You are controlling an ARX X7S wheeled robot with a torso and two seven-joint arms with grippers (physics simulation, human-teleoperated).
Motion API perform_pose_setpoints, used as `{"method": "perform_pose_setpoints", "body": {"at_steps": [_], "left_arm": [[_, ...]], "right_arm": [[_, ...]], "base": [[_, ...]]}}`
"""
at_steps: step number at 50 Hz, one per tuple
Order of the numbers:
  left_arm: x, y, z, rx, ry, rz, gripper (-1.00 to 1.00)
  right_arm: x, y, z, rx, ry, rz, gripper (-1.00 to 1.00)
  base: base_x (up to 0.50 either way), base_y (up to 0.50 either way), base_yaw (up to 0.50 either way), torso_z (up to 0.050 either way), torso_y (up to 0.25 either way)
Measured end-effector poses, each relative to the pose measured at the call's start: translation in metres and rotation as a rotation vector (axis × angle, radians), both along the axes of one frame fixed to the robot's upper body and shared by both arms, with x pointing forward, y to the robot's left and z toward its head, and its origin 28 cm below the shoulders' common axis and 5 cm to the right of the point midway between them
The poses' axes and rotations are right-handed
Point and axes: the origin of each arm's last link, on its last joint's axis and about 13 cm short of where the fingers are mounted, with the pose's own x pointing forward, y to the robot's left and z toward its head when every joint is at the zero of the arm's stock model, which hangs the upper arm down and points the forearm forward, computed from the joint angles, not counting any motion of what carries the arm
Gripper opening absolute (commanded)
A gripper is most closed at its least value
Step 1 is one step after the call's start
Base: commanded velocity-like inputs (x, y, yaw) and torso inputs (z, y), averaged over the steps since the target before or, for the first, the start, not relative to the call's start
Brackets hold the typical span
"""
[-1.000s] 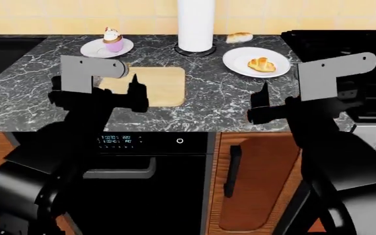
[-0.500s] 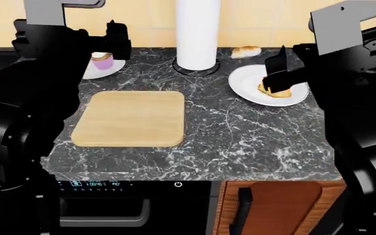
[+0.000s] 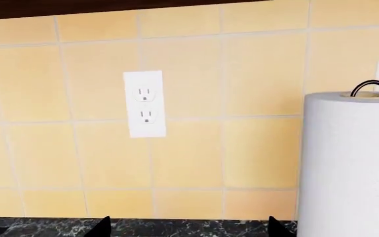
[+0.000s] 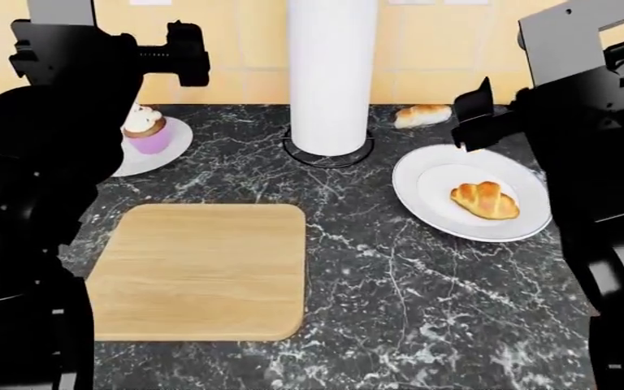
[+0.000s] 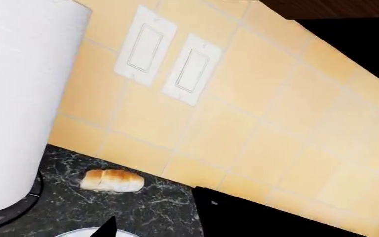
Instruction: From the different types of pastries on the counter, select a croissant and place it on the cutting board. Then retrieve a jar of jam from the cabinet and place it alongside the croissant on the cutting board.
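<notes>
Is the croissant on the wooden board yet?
No, the croissant sits on a white plate, and the cutting board has nothing on it.

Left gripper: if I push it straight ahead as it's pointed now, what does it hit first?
Probably the tiled backsplash wall, below the outlet; the paper-towel roll sits just off to one side. Depth is unclear.

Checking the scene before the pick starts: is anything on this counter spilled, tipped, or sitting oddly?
Only one oddity: the bread roll lies bare on the counter by the backsplash, while the croissant and cupcake each sit on a plate. Nothing is spilled or tipped; the cutting board lies flat and bare.
</notes>
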Motion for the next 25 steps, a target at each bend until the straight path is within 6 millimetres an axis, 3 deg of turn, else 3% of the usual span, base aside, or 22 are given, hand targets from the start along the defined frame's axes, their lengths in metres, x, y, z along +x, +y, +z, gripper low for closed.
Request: {"method": "perform_pose_setpoints", "body": {"at_steps": [11, 25], "left_arm": [[-0.003, -0.001, 0.002, 0.013, -0.009, -0.005, 1.00], [-0.001, -0.001, 0.002, 0.030, -0.023, 0.022, 1.00]], "right_arm": [[0.011, -0.009, 0.001, -0.028, 0.134, -0.040, 1.00], [0.050, -0.024, 0.006, 0.136, 0.380, 0.048, 1.00]], "base": [[0.00, 0.00, 0.00, 0.000, 0.000], [0.00, 0.00, 0.00, 0.000, 0.000]]}}
